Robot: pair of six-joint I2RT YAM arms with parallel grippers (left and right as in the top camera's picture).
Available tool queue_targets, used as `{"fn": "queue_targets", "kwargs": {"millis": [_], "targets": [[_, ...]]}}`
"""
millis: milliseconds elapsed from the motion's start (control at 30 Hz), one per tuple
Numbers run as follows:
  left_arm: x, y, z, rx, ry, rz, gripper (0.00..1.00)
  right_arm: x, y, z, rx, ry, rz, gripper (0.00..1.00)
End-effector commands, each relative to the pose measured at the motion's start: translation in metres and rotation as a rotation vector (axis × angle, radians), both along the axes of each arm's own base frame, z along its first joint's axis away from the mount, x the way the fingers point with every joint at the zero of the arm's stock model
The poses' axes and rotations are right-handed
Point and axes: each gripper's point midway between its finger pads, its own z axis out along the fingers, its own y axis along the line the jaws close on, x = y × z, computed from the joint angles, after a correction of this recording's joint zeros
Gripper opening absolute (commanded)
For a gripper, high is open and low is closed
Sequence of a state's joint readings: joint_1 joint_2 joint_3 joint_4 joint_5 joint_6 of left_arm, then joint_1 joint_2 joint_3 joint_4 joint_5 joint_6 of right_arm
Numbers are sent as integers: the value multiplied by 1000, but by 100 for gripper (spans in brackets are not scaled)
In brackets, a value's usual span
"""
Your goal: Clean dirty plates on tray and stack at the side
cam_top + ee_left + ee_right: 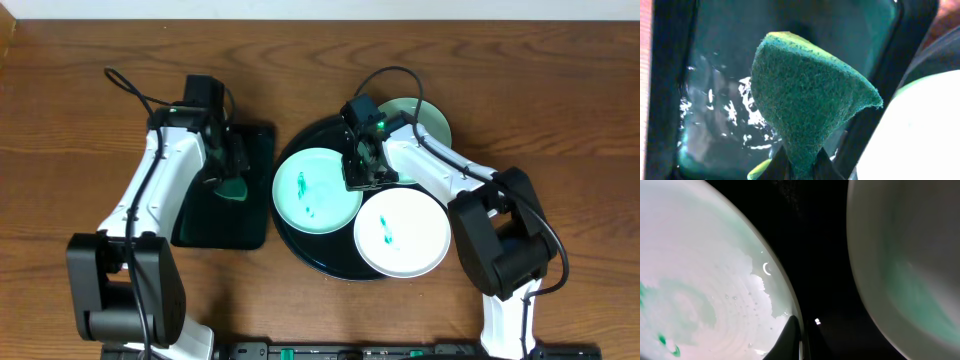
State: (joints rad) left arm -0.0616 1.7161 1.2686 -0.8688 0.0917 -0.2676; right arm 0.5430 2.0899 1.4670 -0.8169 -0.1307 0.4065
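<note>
Green sponge (805, 100) sits pinched in the left fingers (826, 169), flaring away over the rectangular tray (667, 100); right fingers (787, 340) touch a flat smeared plate (690, 280) (gap unclear)

Mid-frame, a round black tray (320, 250) carries three white plates (317, 190), two streaked green, under the right gripper (362, 172), while the left gripper (230, 178) pinches a green sponge (234, 190) over a rectangular tray (235, 225).

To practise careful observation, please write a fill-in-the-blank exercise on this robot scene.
The left gripper holds a green ___.
The round black tray carries ___ small plates.
The held item hangs over a ___ black tray.
Missing words: sponge; three; rectangular.
</note>
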Motion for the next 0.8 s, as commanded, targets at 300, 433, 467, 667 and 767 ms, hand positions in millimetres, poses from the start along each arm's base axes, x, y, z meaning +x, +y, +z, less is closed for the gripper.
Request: {"fn": "queue_targets", "kwargs": {"millis": [300,433,467,667,767], "targets": [[-17,-101,3,-71,10,34,8,-1,2,-13,-15,18,1,1],[-23,-120,-29,-53,77,43,7,-3,-10,-13,-14,67,-76,1],[-21,-123,-35,-53,79,41,7,-3,-13,-13,-10,77,-84,1],[-15,-134,-67,-46,105,69,7,0,-24,-15,-13,89,-108,1],[-19,-135,-85,-32,144,111,7,-1,-26,-19,-12,88,-110,1]]}}
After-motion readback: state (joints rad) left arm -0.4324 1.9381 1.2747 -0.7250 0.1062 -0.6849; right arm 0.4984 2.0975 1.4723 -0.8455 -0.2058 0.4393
